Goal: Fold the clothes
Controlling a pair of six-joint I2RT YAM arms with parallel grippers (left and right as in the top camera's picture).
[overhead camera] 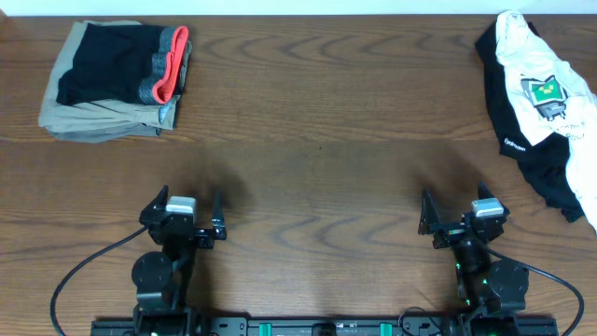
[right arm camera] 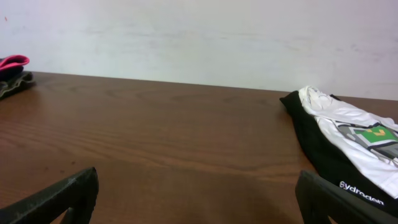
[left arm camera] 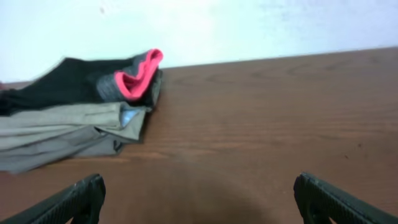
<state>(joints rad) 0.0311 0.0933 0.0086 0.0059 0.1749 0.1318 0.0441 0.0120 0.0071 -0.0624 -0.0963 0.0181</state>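
The black athletic pants (overhead camera: 107, 61) lie folded at the table's far left corner, their grey-and-red waistband turned to the right. They rest on top of the khaki-tan trousers (overhead camera: 93, 121). In the left wrist view the pants (left arm camera: 68, 84) lie far ahead to the left. Only the waistband end of the pile shows in the right wrist view. My left gripper (overhead camera: 187, 207) (left arm camera: 199, 199) is open and empty near the front edge. My right gripper (overhead camera: 465, 217) (right arm camera: 199, 199) is also open and empty near the front edge.
The khaki trousers (left arm camera: 62, 134) show a light-blue lining. A loose black-and-white garment (overhead camera: 541, 103) (right arm camera: 348, 137) with a green print lies crumpled at the far right edge. Bare wooden table (overhead camera: 317, 149) lies between the two piles.
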